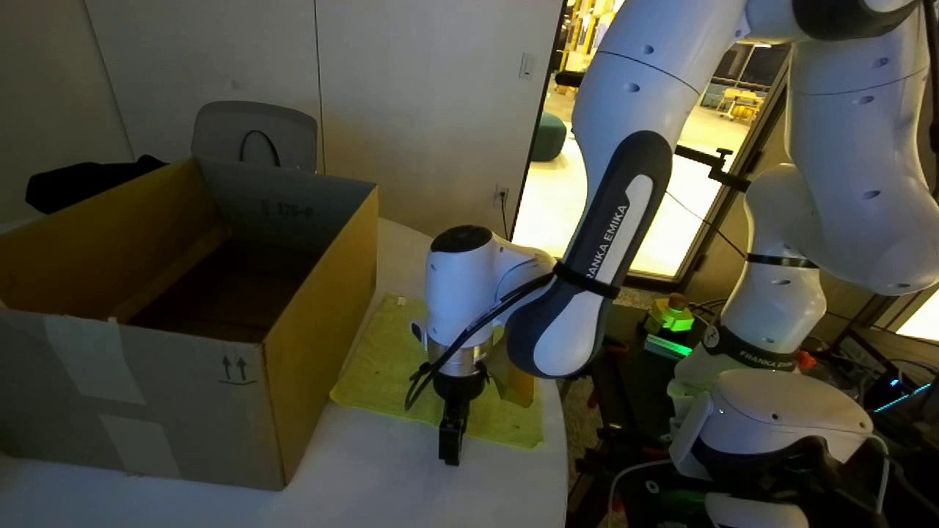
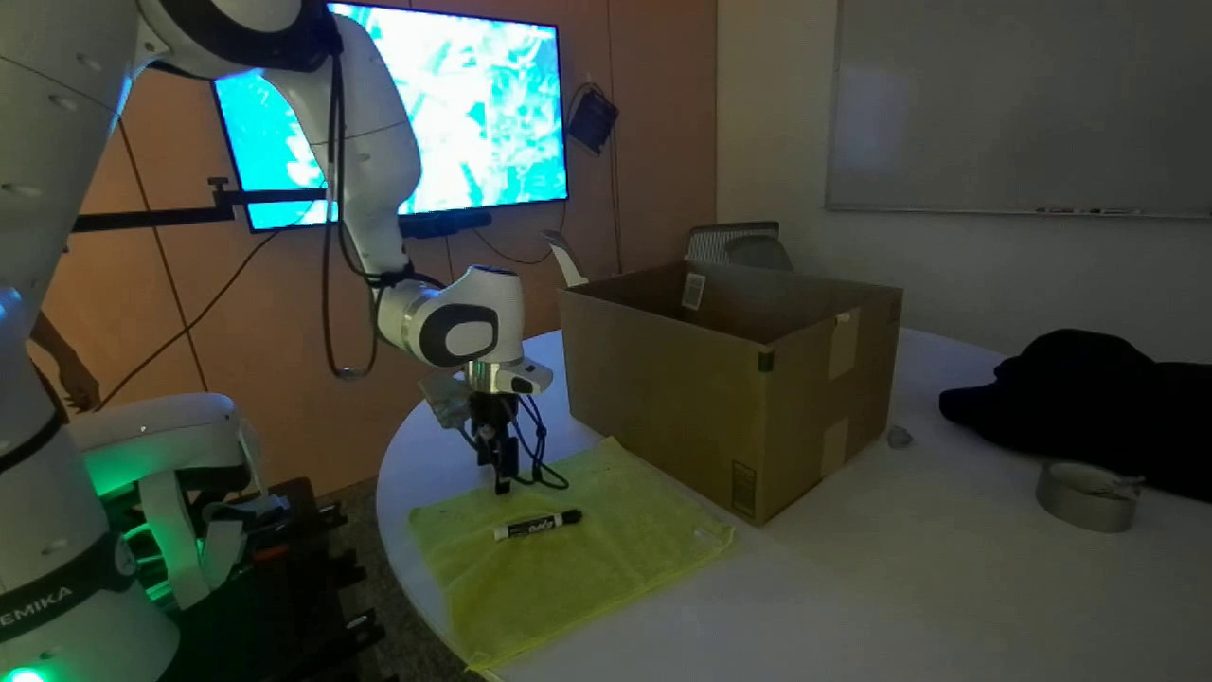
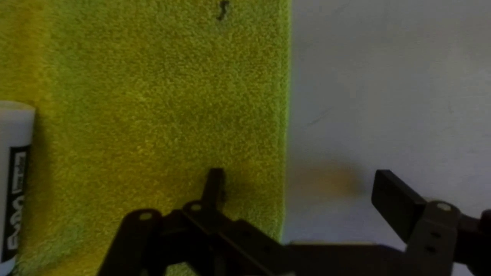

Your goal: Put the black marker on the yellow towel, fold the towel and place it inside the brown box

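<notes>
The yellow towel (image 1: 385,352) lies spread flat on the white table beside the brown box; it also shows in an exterior view (image 2: 606,578) and the wrist view (image 3: 153,96). The black marker (image 2: 538,525) lies on the towel. Part of its white body and black label shows at the left edge of the wrist view (image 3: 14,184); the arm hides it in an exterior view. The brown box (image 1: 323,315) (image 2: 663,388) stands open-topped. My gripper (image 3: 300,176) points down, open and empty, at the towel's edge: one finger over the towel, one over bare table (image 1: 452,451) (image 2: 502,474).
A grey tape roll (image 2: 1087,497) and a black cloth item (image 2: 1070,407) lie on the table (image 2: 900,568) beyond the box. A small grey lump (image 2: 900,437) sits by the box's corner. A chair (image 1: 257,136) stands behind the box. The table's rounded edge is near the towel.
</notes>
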Motion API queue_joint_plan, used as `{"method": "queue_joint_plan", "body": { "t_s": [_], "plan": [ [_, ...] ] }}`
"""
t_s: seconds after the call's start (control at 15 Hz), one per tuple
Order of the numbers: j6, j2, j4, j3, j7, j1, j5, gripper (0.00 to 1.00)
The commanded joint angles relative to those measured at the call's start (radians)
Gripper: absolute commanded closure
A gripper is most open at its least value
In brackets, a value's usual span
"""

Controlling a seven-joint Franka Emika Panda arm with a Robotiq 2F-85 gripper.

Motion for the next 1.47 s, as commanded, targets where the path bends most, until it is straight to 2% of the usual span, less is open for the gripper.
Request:
{"method": "queue_joint_plan", "body": {
  "t_s": [0.0, 0.07, 0.13, 0.4, 0.67, 0.8, 1.0, 1.4],
  "plan": [
    [0.016, 0.006, -0.01, 0.06, -0.109, -0.072, 0.076, 0.29],
    [0.01, 0.004, -0.012, 0.07, -0.13, -0.086, 0.089, 0.29],
    [0.004, 0.002, -0.014, 0.076, -0.144, -0.094, 0.097, 0.35],
    [-0.015, -0.013, -0.02, 0.094, -0.175, -0.107, 0.117, 0.68],
    [-0.035, -0.033, -0.026, 0.105, -0.181, -0.103, 0.123, 0.95],
    [-0.046, -0.047, -0.031, 0.102, -0.174, -0.094, 0.119, 0.99],
    [-0.066, -0.083, -0.052, 0.09, -0.155, -0.078, 0.11, 0.95],
    [-0.092, -0.274, -0.166, 0.057, -0.097, -0.056, 0.098, 0.95]
  ]
}}
